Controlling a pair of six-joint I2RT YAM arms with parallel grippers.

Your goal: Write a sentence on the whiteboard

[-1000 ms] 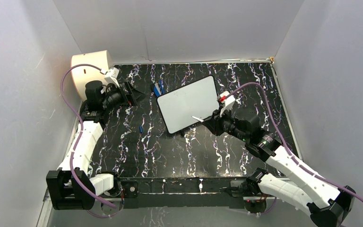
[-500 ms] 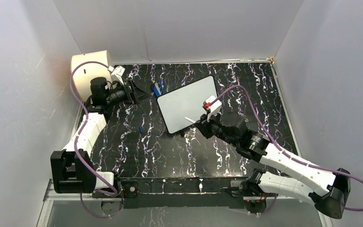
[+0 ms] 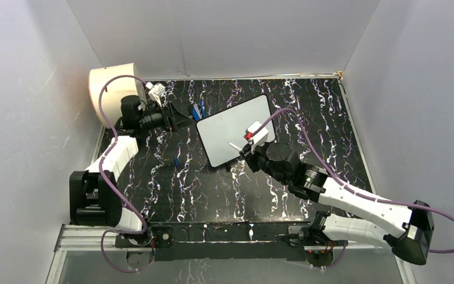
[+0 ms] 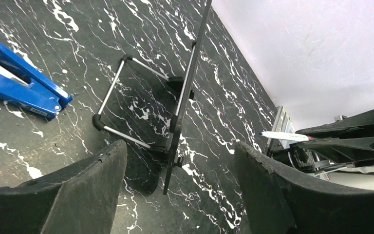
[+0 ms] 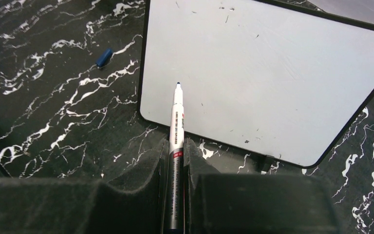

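In the left wrist view the whiteboard shows only edge-on, its top cut off by the frame, with a wire stand propping it from behind. A blue-and-white object runs off the 9 o'clock edge there, and I cannot tell what it is. The right hand hides the rear of the marker pen, and the print on the barrel is too small to read. From above, the same hand covers part of the board's near edge.

There is one whiteboard, one marker pen, one loose blue cap, one blue-and-white object, one cream drum at the 10 o'clock corner, and two arms.

The whiteboard stands tilted just toward 12 o'clock of the middle of the black marbled tabletop. Its face is white with a few small specks.

The right arm stretches in from 5 o'clock. Its hand pinches the pen, whose blue tip points toward 10 o'clock over the board's near corner; whether the tip touches I cannot tell. The left arm rises from 7 o'clock. Its hand aims toward 3 o'clock at the board's edge, fingers spread around nothing and apart from the board.
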